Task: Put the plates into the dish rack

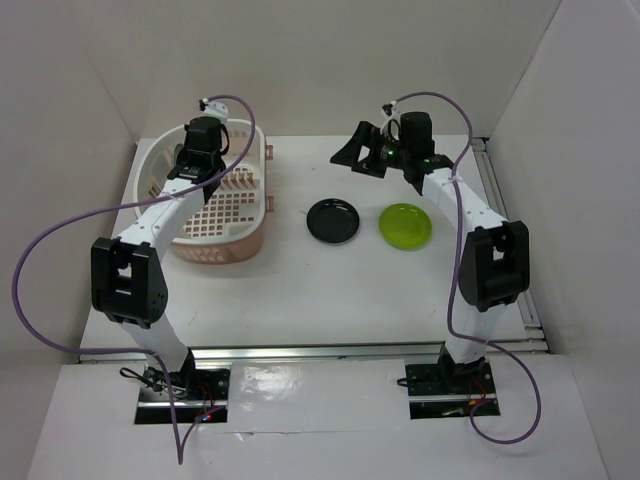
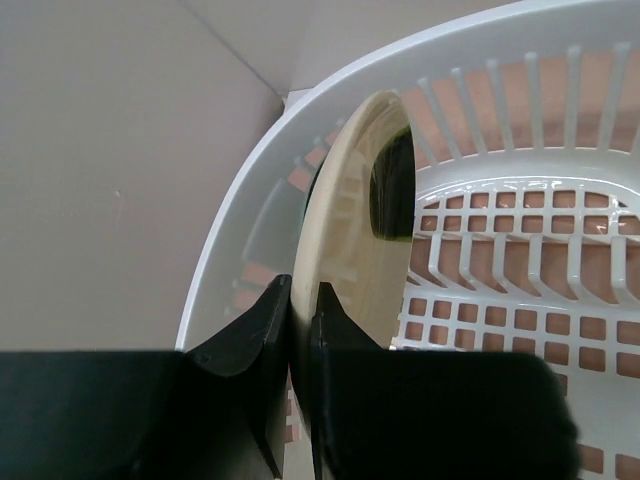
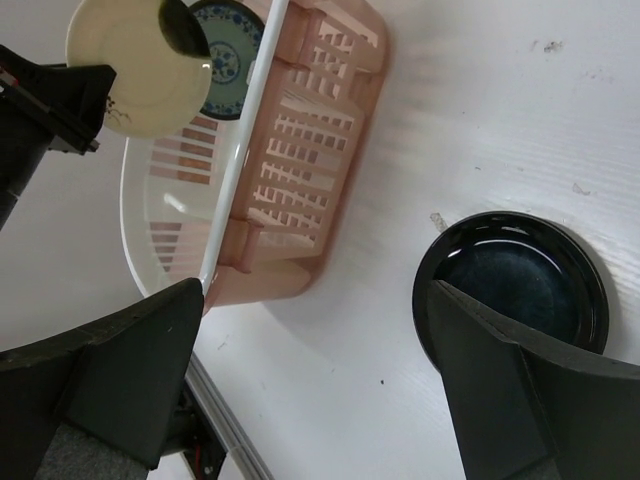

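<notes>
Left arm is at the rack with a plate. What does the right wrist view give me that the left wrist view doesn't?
Only the right wrist view: the glossy black round plate lying flat on the table, and a blue-patterned round plate in the white plastic dish rack, behind the cream round plate with a dark mark. Only the left wrist view: edge-on, the left gripper shut on the cream plate's rim, above the rack's grid floor. Both: the cream plate and the rack.
</notes>
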